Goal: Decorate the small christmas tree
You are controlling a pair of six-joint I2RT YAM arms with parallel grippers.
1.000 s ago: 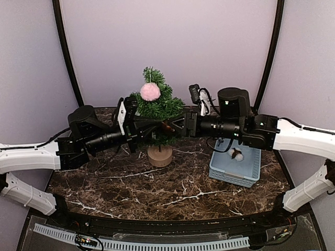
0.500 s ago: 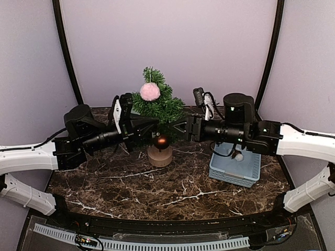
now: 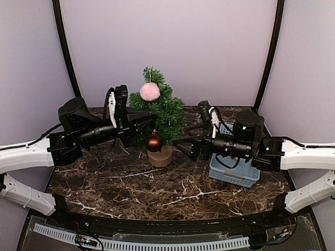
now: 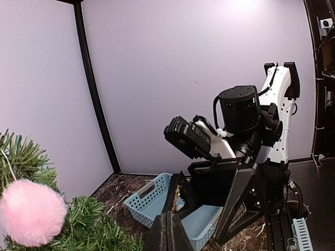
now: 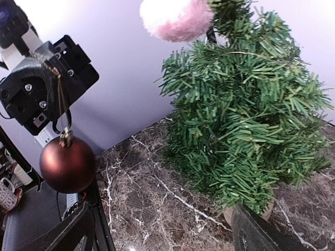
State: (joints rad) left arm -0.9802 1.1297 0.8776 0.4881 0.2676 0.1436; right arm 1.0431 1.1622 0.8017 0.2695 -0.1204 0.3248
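The small christmas tree (image 3: 159, 110) stands on its wooden stump (image 3: 160, 156) at the back middle of the table, with a pink pom-pom (image 3: 150, 91) hanging near its top. My left gripper (image 3: 153, 121) is shut on the gold string (image 4: 177, 196) of a dark red ball ornament (image 3: 154, 142). The ball dangles in front of the tree's lower branches, just above the stump. The right wrist view shows the same ball (image 5: 67, 164) hanging under the left gripper (image 5: 49, 86). My right gripper (image 3: 183, 147) is open and holds nothing, just right of the stump.
A light blue basket (image 3: 235, 170) sits at the right, partly under my right arm, and shows in the left wrist view too (image 4: 152, 201). Black frame posts (image 3: 65, 52) rise at the back corners. The table top is dark marble (image 3: 157, 188).
My right gripper has opened, let go of the ball and drawn back right and down from the tree. The ball now hangs free from my left gripper, which has shifted slightly left.
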